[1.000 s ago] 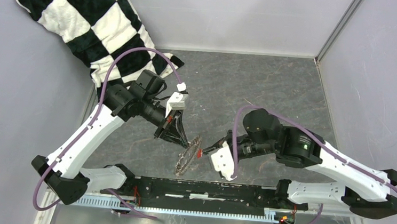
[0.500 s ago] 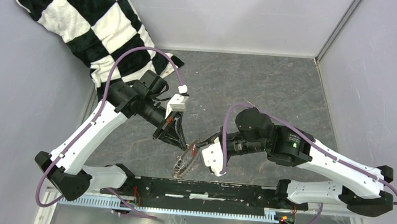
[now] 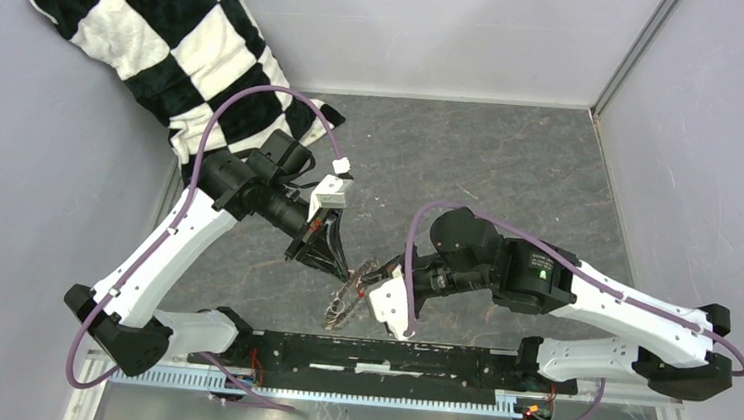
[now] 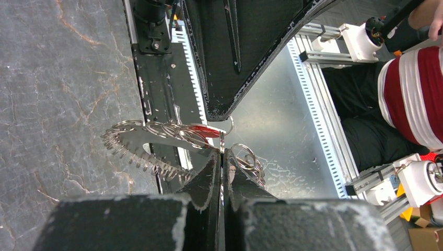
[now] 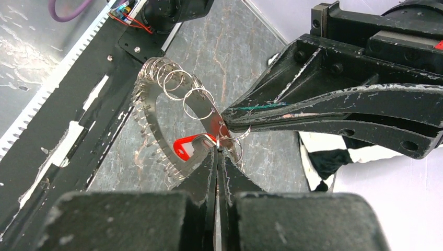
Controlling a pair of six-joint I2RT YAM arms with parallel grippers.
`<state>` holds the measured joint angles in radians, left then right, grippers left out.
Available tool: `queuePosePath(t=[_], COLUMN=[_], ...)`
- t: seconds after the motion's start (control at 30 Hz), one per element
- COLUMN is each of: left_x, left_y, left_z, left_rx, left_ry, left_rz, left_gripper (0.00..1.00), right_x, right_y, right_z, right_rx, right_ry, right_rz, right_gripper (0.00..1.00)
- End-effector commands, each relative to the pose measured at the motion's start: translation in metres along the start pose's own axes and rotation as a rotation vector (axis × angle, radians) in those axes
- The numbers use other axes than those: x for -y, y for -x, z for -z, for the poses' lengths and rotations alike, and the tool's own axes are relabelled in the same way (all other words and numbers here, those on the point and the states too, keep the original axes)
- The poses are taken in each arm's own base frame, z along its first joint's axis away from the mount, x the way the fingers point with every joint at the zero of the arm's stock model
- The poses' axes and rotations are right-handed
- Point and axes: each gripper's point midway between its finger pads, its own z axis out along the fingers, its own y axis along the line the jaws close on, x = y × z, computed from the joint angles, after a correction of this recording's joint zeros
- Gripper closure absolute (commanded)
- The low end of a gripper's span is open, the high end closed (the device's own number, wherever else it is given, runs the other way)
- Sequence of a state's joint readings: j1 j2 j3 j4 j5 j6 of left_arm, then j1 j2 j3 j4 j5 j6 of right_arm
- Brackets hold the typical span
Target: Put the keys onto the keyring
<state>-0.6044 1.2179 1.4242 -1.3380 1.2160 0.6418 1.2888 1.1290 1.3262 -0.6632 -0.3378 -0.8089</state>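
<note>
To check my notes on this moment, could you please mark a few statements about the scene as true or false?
1. The left hand is shut on the keyring. True.
2. The keyring lies flat. False: it is held up on edge, off the table.
3. The right hand is wide open. False: it is shut, gripping the red-headed key right at the keyring.
4. A checked cloth lies at the far left corner. True.
</note>
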Motion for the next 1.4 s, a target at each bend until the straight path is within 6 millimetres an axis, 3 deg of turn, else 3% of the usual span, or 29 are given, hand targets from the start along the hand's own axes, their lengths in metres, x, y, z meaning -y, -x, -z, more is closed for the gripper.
queuePosePath(t=[0.0,0.27,0.5,0.77,1.1,1.37], left_x=[0.012,0.018,0.040,0.037,0.043,0.040], left_y=[0.015,0.014,0.012,0.019,0.029,0.028], left_z=[0.001,0.001,0.001,-0.004,-0.004,-0.004], left_rx=[0.043,0.051,0.094,0.090,0.131,0.116], left_ry=[-0.047,-0.078,-0.139,-0.166,-0.202,-0.191], left_rz=[-0.067,-0.097,-0.304,-0.304,-0.305,-0.291], left_gripper=[0.98,0.98,0.98,0.98,0.98,0.98], right_x=[0.008,0.013,0.016,0.010,-0.004,0.000], right_y=[0.006,0.012,0.016,0.032,0.027,0.030], right_z=[0.001,0.003,0.016,0.016,0.013,0.012], right_rx=[0.010,0.033,0.050,0.129,0.133,0.133], right_ry=[-0.033,-0.062,-0.103,-0.064,-0.013,-0.026], right_rz=[0.039,0.063,0.099,0.107,0.102,0.110], right_gripper=[0.99,0.99,0.99,0.99,0.99,0.99])
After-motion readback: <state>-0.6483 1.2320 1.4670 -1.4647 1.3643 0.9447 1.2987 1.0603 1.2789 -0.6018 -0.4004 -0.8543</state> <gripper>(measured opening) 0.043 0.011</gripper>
